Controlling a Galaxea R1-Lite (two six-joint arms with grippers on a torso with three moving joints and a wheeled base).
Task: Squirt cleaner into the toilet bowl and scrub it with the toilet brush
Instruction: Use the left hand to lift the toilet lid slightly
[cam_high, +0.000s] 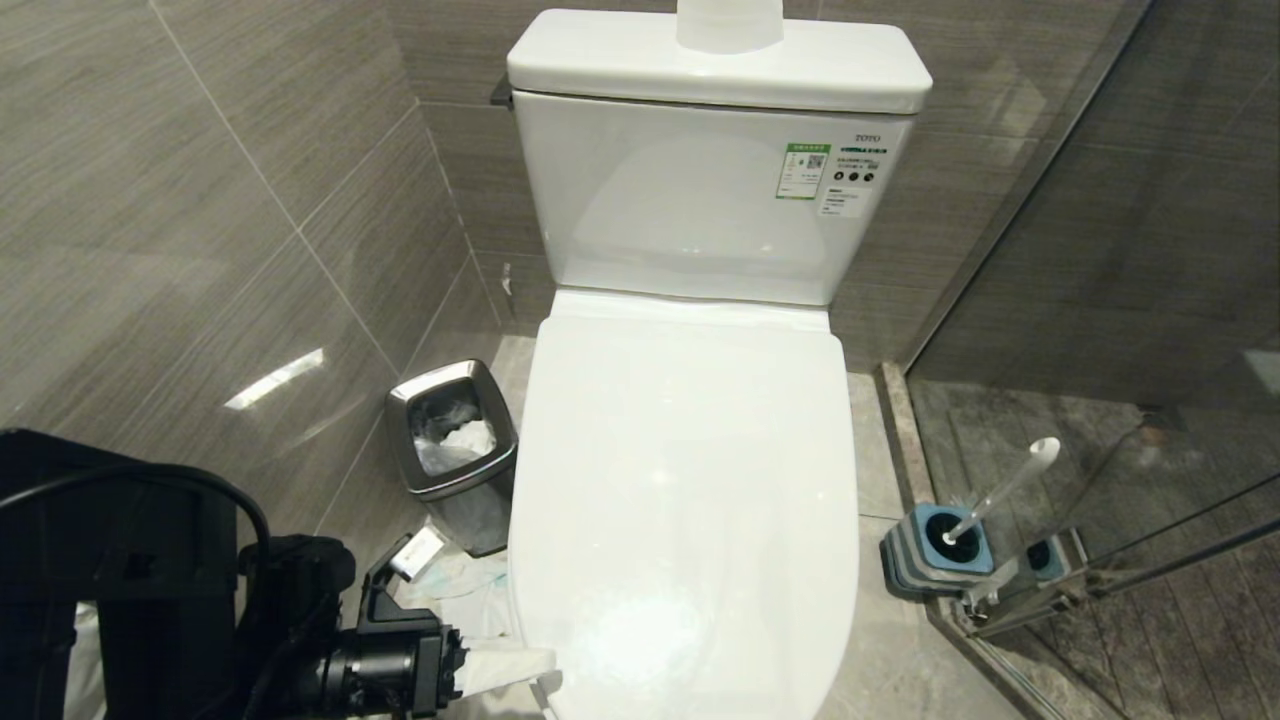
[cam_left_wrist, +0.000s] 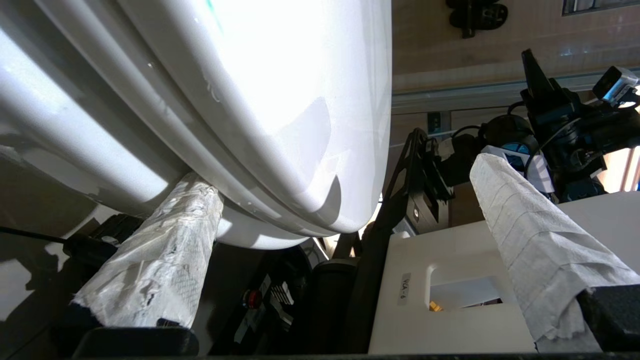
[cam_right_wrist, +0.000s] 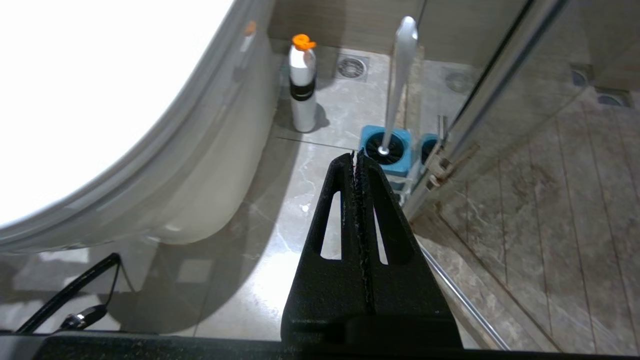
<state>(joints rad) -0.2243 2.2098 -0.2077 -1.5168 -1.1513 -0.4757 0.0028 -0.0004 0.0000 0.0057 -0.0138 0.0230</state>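
The white toilet bowl (cam_high: 690, 500) fills the middle of the head view with its lid down. My left gripper (cam_high: 530, 678) is at the lid's front left edge, low in the picture. It stands open, with paper-wrapped fingers (cam_left_wrist: 160, 250) on either side of the lid's front rim (cam_left_wrist: 320, 190) and one finger under that rim. The toilet brush (cam_high: 1005, 490) leans in its blue-topped holder (cam_high: 940, 550) on the floor to the right. In the right wrist view my right gripper (cam_right_wrist: 356, 156) is shut and empty above the floor, near the brush holder (cam_right_wrist: 387, 150). A white cleaner bottle (cam_right_wrist: 303, 90) with an orange cap stands beside the bowl's base.
A steel waste bin (cam_high: 455, 455) with a liner stands left of the bowl against the tiled wall. A glass shower partition (cam_high: 1100, 300) and its metal rail close off the right side. A white roll (cam_high: 730, 25) sits on the tank lid.
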